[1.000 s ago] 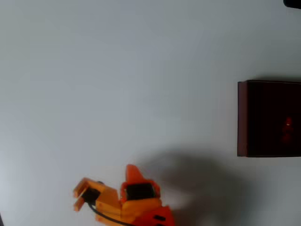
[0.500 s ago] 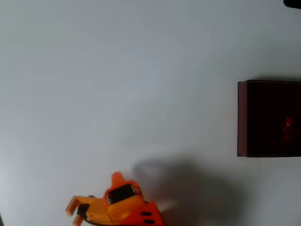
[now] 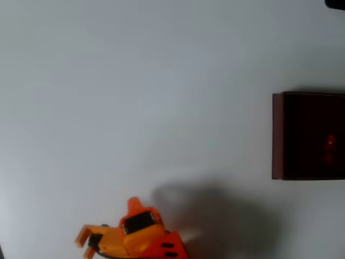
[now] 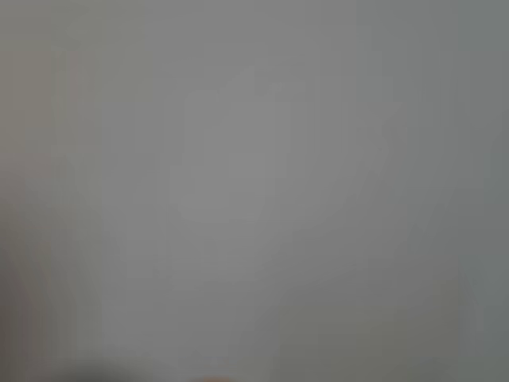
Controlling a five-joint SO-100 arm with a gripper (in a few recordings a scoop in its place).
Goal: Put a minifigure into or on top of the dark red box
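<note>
Red minifigure (image 3: 329, 142) lies inside the dark red box (image 3: 277, 135) at the overhead view's right edge; the orange end effector (image 3: 133, 204), grip state unclear, sits well apart, bottom left.

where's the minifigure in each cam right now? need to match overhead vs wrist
Overhead view: the minifigure is a small red shape inside the dark red box, at the right edge, mid-height; the gripper sits far off at bottom left.
Wrist view: a blurred grey surface fills the frame, no minifigure to find.
Shared landmark: the pale table, the likely grey surface in the wrist view.
</note>
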